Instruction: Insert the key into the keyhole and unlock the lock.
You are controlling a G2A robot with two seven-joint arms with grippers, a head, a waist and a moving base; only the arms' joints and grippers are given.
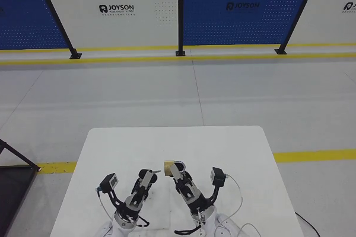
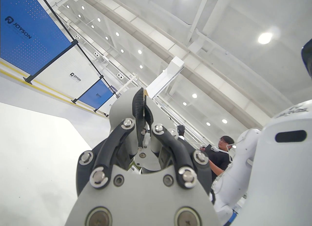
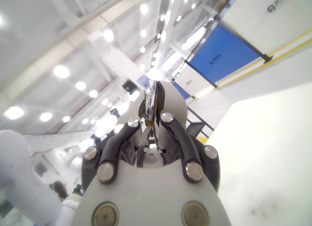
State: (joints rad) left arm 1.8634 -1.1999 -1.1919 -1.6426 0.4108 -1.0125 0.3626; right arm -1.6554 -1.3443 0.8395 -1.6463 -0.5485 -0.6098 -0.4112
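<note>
The lock (image 1: 168, 167) is hanging over the table (image 1: 225, 148), close to the robot's edge of it. The right gripper (image 1: 175, 172) is holding it. Its fingers are squeezing the shiny loop tight, and the gold body is sticking out beside them.

The key (image 1: 156, 172) is waiting just beside the lock, on its left. The pictures are not showing whether the two are touching. The left gripper (image 1: 149, 176) is pinching the key. Its fingers are pressing almost flat together, and the key's grey shaft is sticking out past them.

The key is pointing toward the lock, but it is not looking pushed in yet. So the picking up seems done. Lining the key up with the hole, sliding it in and turning it are all left to do. The hole is too small to see.
</note>
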